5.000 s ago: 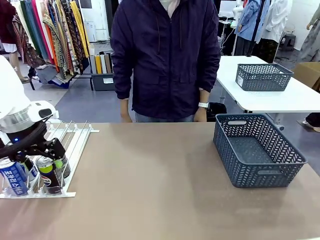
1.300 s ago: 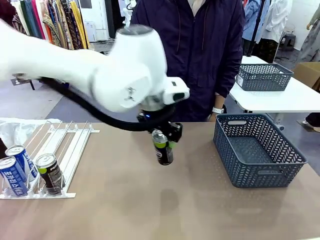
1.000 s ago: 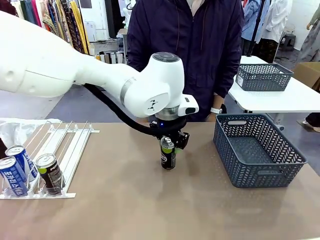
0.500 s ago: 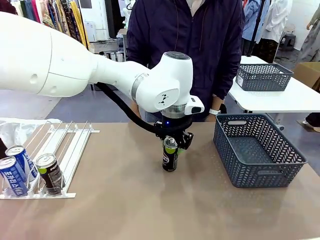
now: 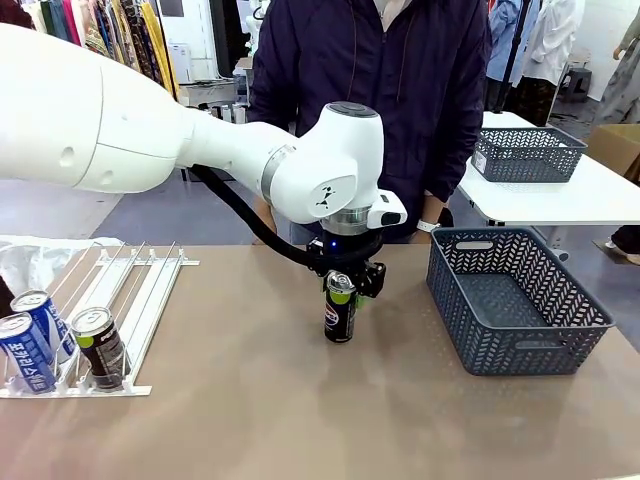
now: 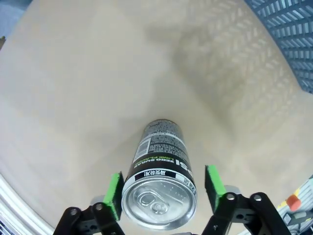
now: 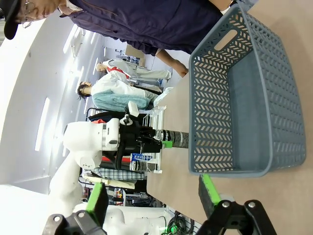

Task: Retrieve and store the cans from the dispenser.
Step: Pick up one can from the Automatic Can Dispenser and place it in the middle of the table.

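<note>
At mid-bench (image 5: 250,400), upright on its base: a black can (image 5: 339,312) with green rim and silver top. Straddling that top from above, the left claw (image 6: 165,188) — pads apart, a sliver of bench visible between the can and one green pad (image 6: 214,181), so not clamped on it. To the robot's right of the can, near but not touching: the dark grey basket (image 5: 520,300). At the bench's left end, the dispenser (image 5: 140,285), a flat rack of white rails behind a low front lip. Tilted against that lip, two blue-and-white cans (image 5: 26,352) close together, and just beside them a second black can (image 5: 100,347). Right claw (image 7: 152,193) spread wide, nothing between its pads, facing the basket's side wall. Across the bench, behind the left arm — a person (image 5: 400,90) in a dark jacket.
</note>
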Robot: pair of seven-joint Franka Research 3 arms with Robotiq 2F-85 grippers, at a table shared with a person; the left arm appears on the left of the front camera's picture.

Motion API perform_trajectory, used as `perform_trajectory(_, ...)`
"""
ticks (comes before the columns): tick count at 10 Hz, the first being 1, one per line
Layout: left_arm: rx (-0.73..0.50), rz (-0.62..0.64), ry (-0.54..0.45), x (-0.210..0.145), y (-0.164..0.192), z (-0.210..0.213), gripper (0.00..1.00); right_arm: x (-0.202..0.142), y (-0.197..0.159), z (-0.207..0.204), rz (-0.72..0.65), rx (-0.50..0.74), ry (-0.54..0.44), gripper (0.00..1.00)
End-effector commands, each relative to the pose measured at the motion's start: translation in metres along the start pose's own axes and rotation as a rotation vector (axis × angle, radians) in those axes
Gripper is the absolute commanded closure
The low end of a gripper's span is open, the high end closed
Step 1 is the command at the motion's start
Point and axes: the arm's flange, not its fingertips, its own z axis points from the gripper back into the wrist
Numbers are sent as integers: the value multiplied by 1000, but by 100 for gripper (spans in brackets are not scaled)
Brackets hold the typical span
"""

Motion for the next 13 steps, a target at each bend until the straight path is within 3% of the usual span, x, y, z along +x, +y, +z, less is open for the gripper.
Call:
perform_trajectory(1,-5,-10,-13,-11,6,21,0,0,4,3,-3,4,3,0)
perform_trajectory(4,-11,-16,-92,-54,9,105,0,0,4,3,-3,4,3,0)
perform_trajectory(6,-79,-41,-194,-109,26,176,0,0,4,3,-3,4,3,0)
perform_trajectory(8,-175,25,-323,-193,89,225,0,0,4,3,-3,4,3,0)
perform_trajectory(10,-391,240,-415,-307,205,252,0,0,4,3,-3,4,3,0)
perform_trajectory(11,-519,348,-464,-363,255,256,0,0,4,3,-3,4,3,0)
perform_trajectory(13,-729,513,-646,-452,309,245,0,0,4,3,-3,4,3,0)
